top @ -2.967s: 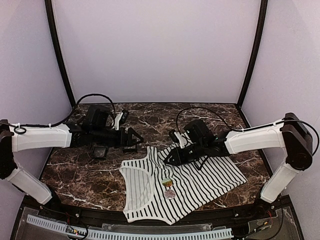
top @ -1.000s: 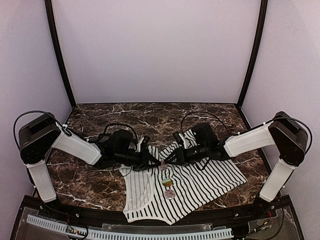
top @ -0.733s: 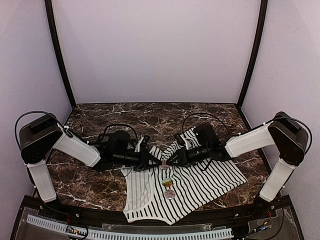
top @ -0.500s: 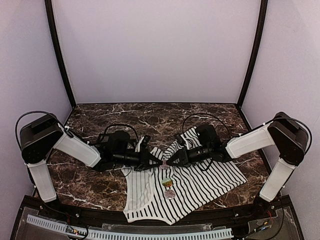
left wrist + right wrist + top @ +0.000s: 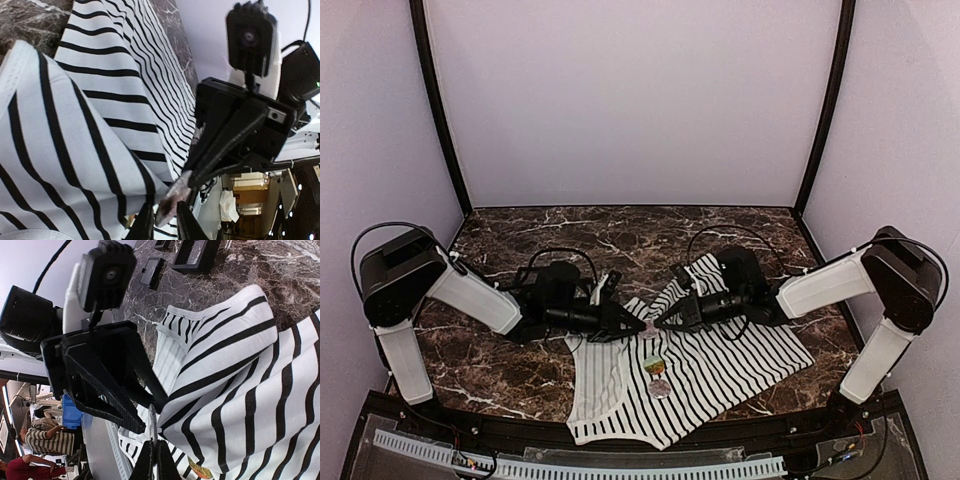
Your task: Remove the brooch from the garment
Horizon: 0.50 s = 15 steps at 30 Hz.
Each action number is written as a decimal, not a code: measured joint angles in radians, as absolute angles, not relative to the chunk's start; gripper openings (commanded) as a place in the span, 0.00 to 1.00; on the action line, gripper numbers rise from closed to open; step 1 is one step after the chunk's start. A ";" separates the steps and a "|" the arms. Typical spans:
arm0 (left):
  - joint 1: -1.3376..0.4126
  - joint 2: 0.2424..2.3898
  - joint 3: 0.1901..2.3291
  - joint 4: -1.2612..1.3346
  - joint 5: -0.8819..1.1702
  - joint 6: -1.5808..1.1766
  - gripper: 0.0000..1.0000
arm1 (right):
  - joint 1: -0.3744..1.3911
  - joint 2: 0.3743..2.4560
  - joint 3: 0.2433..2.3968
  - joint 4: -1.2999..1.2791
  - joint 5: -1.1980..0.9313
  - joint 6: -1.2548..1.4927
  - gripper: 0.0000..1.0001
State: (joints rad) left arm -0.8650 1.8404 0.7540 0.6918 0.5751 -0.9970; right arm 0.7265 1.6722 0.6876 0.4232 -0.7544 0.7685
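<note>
- Decoration, a small green-and-orange ornament with a round pinkish part just below it, sits on the garment a little below the centre of the top view. It also shows at the bottom edge of the right wrist view, near the fingers but not between them.
- Garment, a soft white fabric top with thin black stripes and plain white edging, lies spread across the lower middle of the top view. One fold is drawn up into a peak just above the decoration.
- By that peak the brooch, a small pale pinkish translucent piece, is held between the two grippers' fingertips.
- Step in hand, as I judge it: both grippers hold the brooch, already off the cloth, to pass it between them. The next move likely calls for the left gripper to let go and draw back, leaving the pale piece in the right gripper.
- Left gripper has its fingers drawn close, with the pale piece pinched between them.
- Right gripper meets it tip to tip, its fingers pressed almost together on a thin sliver of the same piece.
- Dark marble-patterned table lies beneath.
- Small black boxes rest at the top of the right wrist view.
</note>
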 measured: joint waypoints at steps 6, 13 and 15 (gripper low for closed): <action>-0.868 1.832 0.791 0.590 0.526 -0.897 0.69 | 0.728 1.634 0.707 0.320 -0.711 0.796 0.00; -0.891 1.718 0.830 0.304 0.254 -0.648 0.74 | 0.730 1.597 0.756 0.111 -0.617 0.861 0.00; -0.921 1.687 0.852 0.250 0.151 -0.564 0.74 | 0.730 1.591 0.763 0.080 -0.598 0.882 0.00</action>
State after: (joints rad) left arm -0.9211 1.6875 0.8516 0.2501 0.1509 -0.5644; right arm 0.7303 1.5909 0.7631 0.0799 -0.5976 0.8818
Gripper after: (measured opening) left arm 0.738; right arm 0.007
